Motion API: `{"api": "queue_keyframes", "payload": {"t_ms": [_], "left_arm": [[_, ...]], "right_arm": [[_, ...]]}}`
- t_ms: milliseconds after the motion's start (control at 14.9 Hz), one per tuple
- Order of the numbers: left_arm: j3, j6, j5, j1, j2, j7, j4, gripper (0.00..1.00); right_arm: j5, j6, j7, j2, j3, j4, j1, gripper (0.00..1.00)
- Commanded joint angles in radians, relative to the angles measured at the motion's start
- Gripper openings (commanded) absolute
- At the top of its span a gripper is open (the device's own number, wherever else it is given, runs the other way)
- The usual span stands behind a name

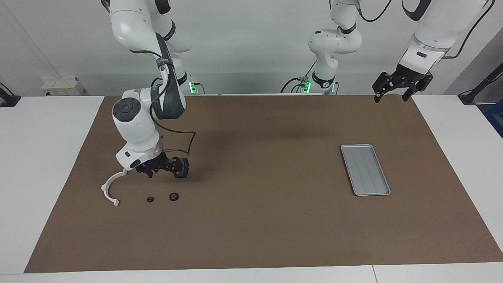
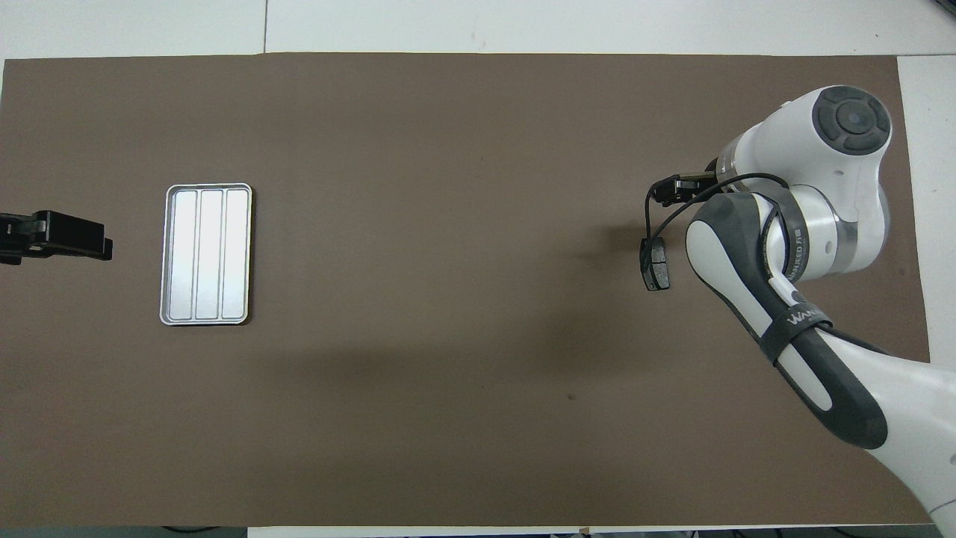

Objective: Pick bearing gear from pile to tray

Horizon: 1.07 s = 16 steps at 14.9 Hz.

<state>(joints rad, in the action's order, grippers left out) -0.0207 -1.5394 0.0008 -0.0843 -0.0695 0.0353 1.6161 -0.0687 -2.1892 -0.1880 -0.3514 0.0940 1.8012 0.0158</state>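
The pile lies at the right arm's end of the brown mat: a white half-ring (image 1: 111, 188), two tiny black round pieces (image 1: 150, 199) (image 1: 174, 196) and a dark grey brake pad (image 1: 181, 168), which also shows in the overhead view (image 2: 657, 266). My right gripper (image 1: 154, 171) is low over the pile, close beside the brake pad and nearer to the robots than the round pieces. In the overhead view the arm hides the rest of the pile. The silver ribbed tray (image 1: 364, 169) (image 2: 207, 254) lies toward the left arm's end and holds nothing. My left gripper (image 1: 393, 96) (image 2: 67, 237) waits open, raised over the mat's edge.
The brown mat (image 1: 255, 177) covers most of the white table. The right arm's cable loops out beside its wrist (image 1: 191, 137).
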Motion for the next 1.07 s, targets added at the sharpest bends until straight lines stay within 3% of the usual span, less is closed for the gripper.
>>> {"api": "queue_keyframes", "payload": {"t_ms": [0, 201, 737, 1005], "left_arm": [[-0.001, -0.021, -0.002, 0.006, -0.02, 0.0, 0.027, 1.0], [-0.001, -0.007, -0.002, 0.006, -0.027, 0.003, 0.041, 1.0], [-0.001, -0.018, -0.001, 0.003, -0.046, -0.006, 0.08, 1.0], [-0.001, -0.022, -0.002, 0.005, -0.046, -0.012, 0.082, 1.0]], "right_arm": [[-0.048, -0.004, -0.086, -0.099, 0.004, -0.087, 0.0, 0.98], [-0.062, 0.006, -0.214, -0.169, 0.004, -0.152, 0.004, 0.98], [-0.074, -0.059, -0.281, -0.235, 0.004, -0.163, 0.024, 0.93], [-0.082, -0.066, -0.281, -0.239, 0.006, -0.163, 0.024, 0.82]]}}
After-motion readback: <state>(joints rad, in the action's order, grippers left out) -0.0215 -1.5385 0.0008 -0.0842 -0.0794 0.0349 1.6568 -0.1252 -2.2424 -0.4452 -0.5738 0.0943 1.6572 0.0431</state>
